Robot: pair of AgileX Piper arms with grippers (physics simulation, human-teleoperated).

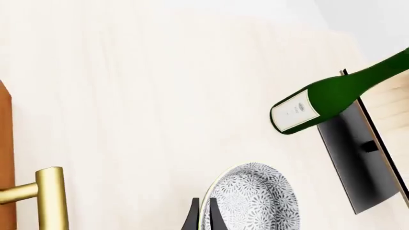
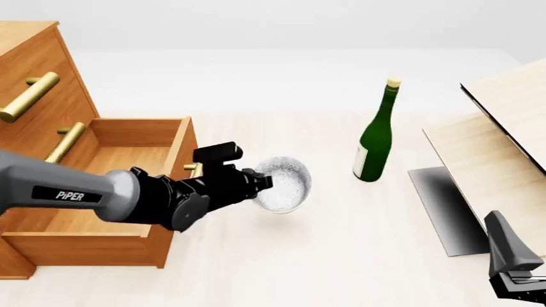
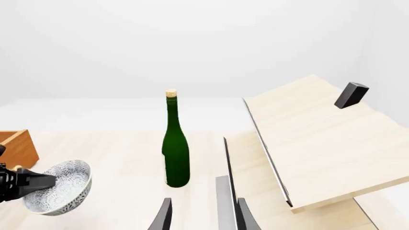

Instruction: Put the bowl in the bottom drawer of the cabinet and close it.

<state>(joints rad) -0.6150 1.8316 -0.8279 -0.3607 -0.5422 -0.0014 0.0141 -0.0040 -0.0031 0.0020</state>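
- While the left gripper (image 2: 266, 181) is clenched on the rim of the bowl (image 2: 286, 185), it carries the bowl tilted on its side above the table (image 2: 324, 256), with the opening turned toward the front camera.
- From the left wrist, the two dark fingertips (image 1: 193, 218) pinch the speckled rim, one on each face of the wall.
- That bowl hangs just beside the front corner of the bottom drawer (image 2: 128, 192), outside its box and not over the hollow.
- This drawer stands pulled out from the cabinet (image 2: 38, 83); its bare wooden floor shows, and its brass handle (image 2: 195, 169) sits partly behind the left arm.
- Two upper drawers are pushed in, their brass bars (image 2: 30, 96) angled along the cabinet face.
- Farther right, a green bottle (image 2: 375, 137) stands upright on the table, well apart from the bowl.
- Beyond the bottle, pale wood panels (image 2: 503, 128) lean at a slant over a dark plate.
- Low at the near right corner, the right gripper (image 3: 201, 215) has its fingers spread apart, grasping nothing.
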